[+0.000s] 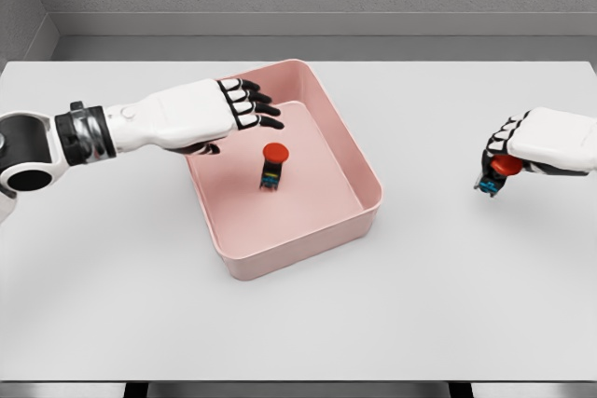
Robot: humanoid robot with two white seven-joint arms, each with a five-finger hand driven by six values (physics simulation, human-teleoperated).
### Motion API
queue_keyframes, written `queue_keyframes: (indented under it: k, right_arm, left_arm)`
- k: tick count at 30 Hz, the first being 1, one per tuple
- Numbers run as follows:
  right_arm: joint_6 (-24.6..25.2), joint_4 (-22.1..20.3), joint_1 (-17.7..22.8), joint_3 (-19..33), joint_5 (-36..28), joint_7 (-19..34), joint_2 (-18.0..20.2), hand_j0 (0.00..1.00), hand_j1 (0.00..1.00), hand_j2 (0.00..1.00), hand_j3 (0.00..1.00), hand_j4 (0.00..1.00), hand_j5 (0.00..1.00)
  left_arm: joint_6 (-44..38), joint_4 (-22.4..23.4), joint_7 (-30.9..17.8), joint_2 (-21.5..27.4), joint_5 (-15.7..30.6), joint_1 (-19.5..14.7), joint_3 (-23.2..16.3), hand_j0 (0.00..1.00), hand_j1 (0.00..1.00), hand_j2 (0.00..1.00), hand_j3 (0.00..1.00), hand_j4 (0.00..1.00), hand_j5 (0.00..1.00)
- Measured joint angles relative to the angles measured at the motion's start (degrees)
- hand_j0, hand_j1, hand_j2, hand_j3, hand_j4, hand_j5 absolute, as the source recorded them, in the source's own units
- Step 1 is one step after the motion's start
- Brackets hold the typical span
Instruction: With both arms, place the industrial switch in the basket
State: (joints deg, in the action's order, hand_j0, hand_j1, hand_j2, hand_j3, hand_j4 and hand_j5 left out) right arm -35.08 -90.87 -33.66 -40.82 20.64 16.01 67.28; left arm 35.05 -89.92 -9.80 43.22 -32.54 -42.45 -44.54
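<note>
One switch [273, 166] sits in the basket [366, 167]; my spread left hand [244, 105] hovers at its ten o'clock. My right hand [511, 157], at three o'clock, pinches another switch [500, 170] to carry over next.

A pink basket [359, 170] sits turned at an angle on the white table [298, 314], a little left of the middle. Inside it, on the floor of the basket, an industrial switch [272, 166] with a red round button stands upright, apart from the walls. The left hand [238, 109] hovers over the basket's upper left rim, fingers extended and holding nothing. Well to the right of the basket, the right hand [522, 151] curls its fingers around a second switch [499, 172] with a red cap; its dark base with a blue patch seems to touch the table, though that is hard to tell.
</note>
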Motion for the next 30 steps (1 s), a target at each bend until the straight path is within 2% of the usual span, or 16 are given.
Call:
queue_keyframes:
  k: [2, 7, 11, 16, 26, 30]
  right_arm:
    - [0.01, 0.0, -0.09, 0.0, 0.02, 0.0, -0.53, 0.48, 0.48, 0.48, 0.48, 0.48, 0.48]
    - [0.0, 0.09, -1.76, -0.05, 0.02, 0.04, -2.41, 0.48, 0.48, 0.48, 0.48, 0.48, 0.48]
    - [0.0, 0.15, -2.72, -0.05, 0.03, 0.06, -3.85, 0.48, 0.48, 0.48, 0.48, 0.48, 0.48]
    - [0.0, 0.13, -3.87, -0.02, 0.02, 0.08, -5.06, 0.48, 0.48, 0.48, 0.48, 0.48, 0.48]
    - [0.0, 0.1, -5.1, -0.09, 0.03, 0.09, -7.67, 0.48, 0.48, 0.48, 0.48, 0.48, 0.48]
    - [0.0, 0.04, -5.98, -0.2, 0.02, 0.09, -8.79, 0.48, 0.48, 0.48, 0.48, 0.48, 0.48]
  left_arm:
    - [0.0, -1.75, 0.05, 3.56, 3.11, -0.88, -0.04, 1.0, 1.0, 1.0, 1.0, 1.0, 1.0]
    - [0.0, -7.48, -0.07, 17.48, 6.91, -0.44, -1.52, 1.0, 1.0, 1.0, 1.0, 1.0, 1.0]
    - [0.0, -9.46, -0.4, 23.31, 8.39, -0.44, -2.89, 1.0, 1.0, 1.0, 1.0, 1.0, 1.0]
    - [0.0, -10.64, -0.49, 24.94, 8.93, -0.62, -3.27, 1.0, 1.0, 1.0, 1.0, 1.0, 1.0]
    - [0.0, -11.18, -0.51, 25.12, 9.6, -1.06, -3.12, 1.0, 1.0, 1.0, 1.0, 1.0, 1.0]
    - [0.0, -11.23, -0.51, 25.28, 10.26, -2.37, -2.9, 1.0, 1.0, 1.0, 1.0, 1.0, 1.0]
